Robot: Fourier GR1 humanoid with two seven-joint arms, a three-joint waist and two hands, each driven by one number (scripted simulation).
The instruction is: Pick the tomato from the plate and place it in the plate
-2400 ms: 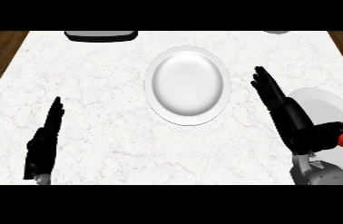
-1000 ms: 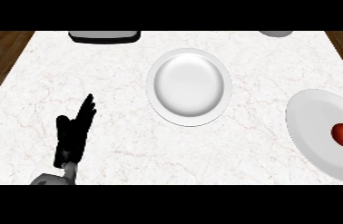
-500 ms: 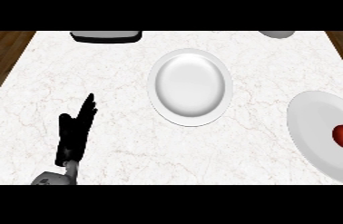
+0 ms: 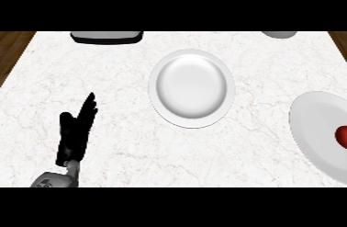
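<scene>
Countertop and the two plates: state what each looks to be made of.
Countertop: likely marble or marble-look stone, white with faint grey-brown veins, matte. Centre plate and right-edge plate: probably glazed ceramic, plain white, smooth with soft shading; plastic cannot be excluded.

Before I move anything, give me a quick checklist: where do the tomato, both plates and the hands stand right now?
1. Tomato located: ok, on the plate at the right edge, partly cut off by the frame.
2. Target, the centre plate, free to receive it: ok, nothing lies on it.
3. Left robot hand out of the way: ok, open, fingers straight, resting at lower left, apart from both plates.
4. Right robot hand ready to pick: not ok, it shows nowhere in the head view.
5. Counter path between the two plates: ok, bare marble lies between them.
6. Tomato held: not ok, no hand touches it.
</scene>
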